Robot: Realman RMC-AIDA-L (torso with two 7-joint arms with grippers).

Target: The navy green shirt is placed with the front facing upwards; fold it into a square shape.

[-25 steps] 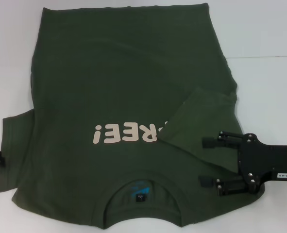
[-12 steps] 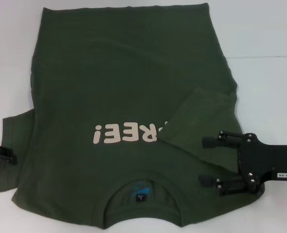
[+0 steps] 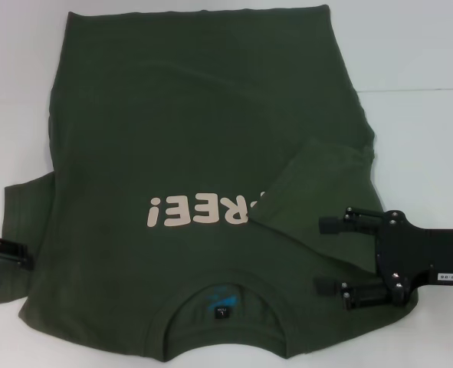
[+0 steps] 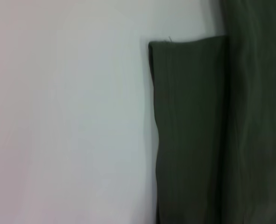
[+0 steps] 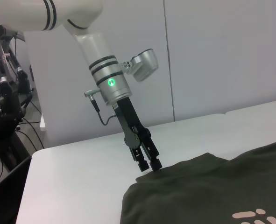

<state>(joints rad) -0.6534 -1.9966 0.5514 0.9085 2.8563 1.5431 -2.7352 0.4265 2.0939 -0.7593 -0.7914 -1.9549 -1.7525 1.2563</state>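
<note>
The navy green shirt (image 3: pixel 188 138) lies flat on the white table, front up, with its collar and neck label (image 3: pixel 222 311) toward me. One sleeve (image 3: pixel 318 184) is folded in over the chest and covers the start of the pale print (image 3: pixel 199 210). My right gripper (image 3: pixel 320 254) hovers open over that folded side, near the shoulder. My left gripper (image 3: pixel 8 268) is open at the outer hem of the flat sleeve (image 3: pixel 23 222). The right wrist view shows the left gripper (image 5: pixel 149 165) with its tips down at the cloth edge. That sleeve (image 4: pixel 189 130) and the edge of the shirt body appear in the left wrist view.
The white table (image 3: pixel 418 54) extends around the shirt, with a seam line (image 3: pixel 418 90) on the right. Beyond the far table edge in the right wrist view stand a dark equipment frame and cables (image 5: pixel 7 107).
My left gripper has come in from the picture's left edge to the hem of the flat sleeve. The right gripper and the shirt have not moved.
</note>
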